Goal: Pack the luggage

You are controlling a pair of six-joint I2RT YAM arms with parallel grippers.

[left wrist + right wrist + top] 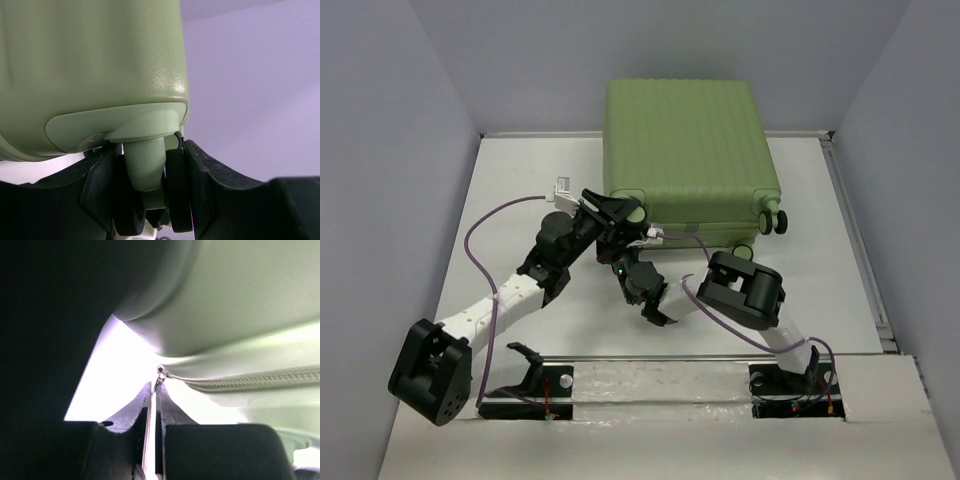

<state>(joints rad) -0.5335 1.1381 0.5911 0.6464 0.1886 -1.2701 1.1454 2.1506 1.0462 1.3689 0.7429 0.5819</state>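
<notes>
So, luggage (690,150): closed, lying flat at the far middle of the table (510,190).
wheel (177,195): at the near-left corner, clamped between the left gripper (150,165) fingers, which stand part open around it.
zipper pull (160,373): on the near seam, pinched by the right gripper (154,392), fingers almost together.

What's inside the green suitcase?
Nothing inside shows: the suitcase lies shut, so only its ribbed shell and zipper are visible. The right gripper pinches the zipper pull; the left gripper clasps a wheel.
</notes>
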